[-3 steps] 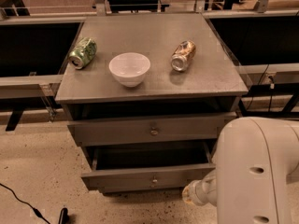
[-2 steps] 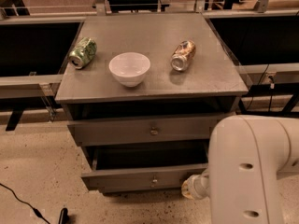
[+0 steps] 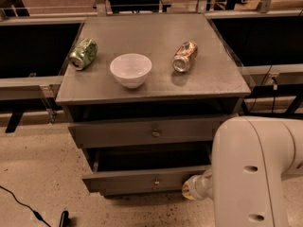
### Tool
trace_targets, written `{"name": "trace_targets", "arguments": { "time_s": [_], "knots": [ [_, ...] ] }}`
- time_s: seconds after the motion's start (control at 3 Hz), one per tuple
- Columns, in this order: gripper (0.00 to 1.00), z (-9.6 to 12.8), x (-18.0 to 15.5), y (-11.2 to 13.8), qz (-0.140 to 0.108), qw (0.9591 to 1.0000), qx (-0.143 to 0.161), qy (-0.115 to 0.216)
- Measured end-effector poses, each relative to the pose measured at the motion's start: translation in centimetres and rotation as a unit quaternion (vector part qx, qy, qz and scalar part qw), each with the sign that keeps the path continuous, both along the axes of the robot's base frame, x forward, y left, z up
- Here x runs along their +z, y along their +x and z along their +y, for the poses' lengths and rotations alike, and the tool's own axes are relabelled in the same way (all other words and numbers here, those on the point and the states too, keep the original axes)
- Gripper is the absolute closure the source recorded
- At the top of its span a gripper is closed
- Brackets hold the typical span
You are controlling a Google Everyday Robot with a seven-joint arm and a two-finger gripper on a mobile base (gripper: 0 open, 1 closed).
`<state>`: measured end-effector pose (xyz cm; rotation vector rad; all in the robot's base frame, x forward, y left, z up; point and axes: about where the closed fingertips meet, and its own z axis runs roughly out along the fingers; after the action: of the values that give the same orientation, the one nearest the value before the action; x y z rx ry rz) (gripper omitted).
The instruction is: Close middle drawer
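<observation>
Centre of view: square grey wooden cabinet point(image 3: 156, 37) with a flat top, dark railed bays on either side. Lower right corner: bulky white robot arm point(image 3: 255, 174), rounded shell covering the cabinet's right foot. Just under the top: taller grey wooden front point(image 3: 118, 134) with a larger brass knob, standing slightly proud of the frame. Below that: middle drawer point(image 3: 123, 182), grey wood with a long flat front, pulled out well past the front above, dark box interior exposed. On the top, near the front edge: round white bowl point(image 3: 131, 70), upright. Left of the bowl, apart: green drinks can point(image 3: 84, 54) on its side. Right of the bowl, apart: brown-and-gold metal can point(image 3: 185, 56), also on its side. At the middle drawer's right front corner: gripper point(image 3: 190, 191), pale tip just beside the front; width of opening impossible to tell. Middle of that front: small round brass knob point(image 3: 156, 181). Floor, lower left: thin black cable point(image 3: 19, 200).
</observation>
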<state>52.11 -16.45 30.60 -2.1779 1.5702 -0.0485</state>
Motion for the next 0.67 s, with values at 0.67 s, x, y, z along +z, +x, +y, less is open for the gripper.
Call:
{"name": "trace_targets", "arguments": {
  "time_s": [0.67],
  "knots": [
    [0.82, 0.0, 0.0, 0.0, 0.0, 1.0, 0.0, 0.0]
  ]
}}
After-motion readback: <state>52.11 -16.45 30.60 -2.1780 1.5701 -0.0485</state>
